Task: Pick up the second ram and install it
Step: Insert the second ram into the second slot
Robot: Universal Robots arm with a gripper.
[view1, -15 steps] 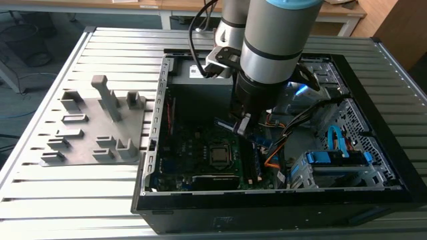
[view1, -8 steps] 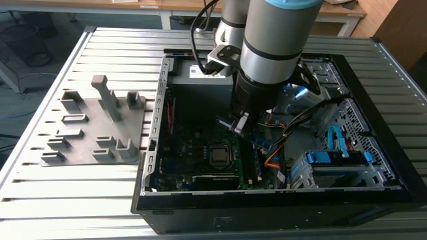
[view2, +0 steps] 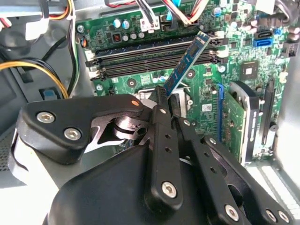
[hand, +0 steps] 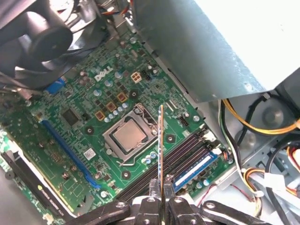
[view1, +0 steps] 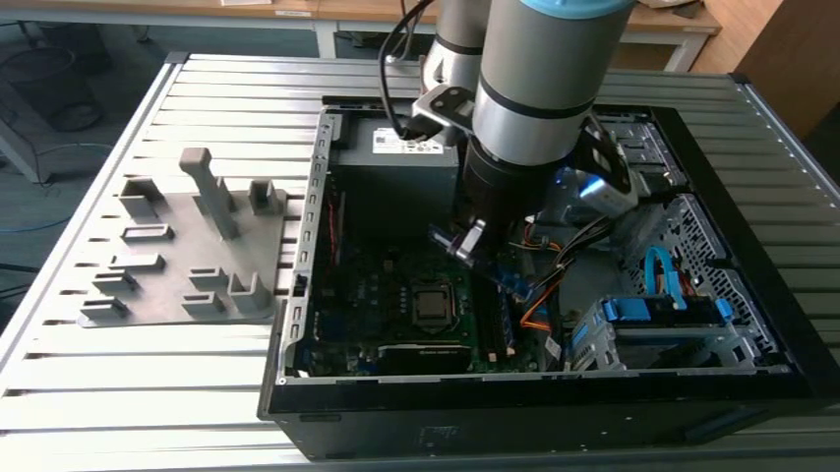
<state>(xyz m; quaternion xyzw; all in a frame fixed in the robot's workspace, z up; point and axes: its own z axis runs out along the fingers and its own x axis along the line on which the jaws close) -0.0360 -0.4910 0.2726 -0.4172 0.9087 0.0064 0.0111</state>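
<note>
**Second ram [view2: 187, 65] pinched by the jaws above the motherboard [hand: 70, 117], not yet seated.**

The jaws are pressed onto one end of the second ram, and its long axis is carried straight out from them toward the memory slots [view2: 150, 58], across which it is angled. Its labelled face is shown in the second wrist view. In the first wrist view it is seen edge-on [hand: 161, 140], and another blue-labelled stick [hand: 194, 169] is seen lying in a slot.

On my feed I see a ribbed grey metal surface [view1: 145, 393] with a pale sheen, light wooden desks with white legs [view1: 157, 10] behind it, dark blue-grey floor [view1: 66, 206] at the exterior view's left, brown wooden panel [view1: 788, 59] at its right.
</note>
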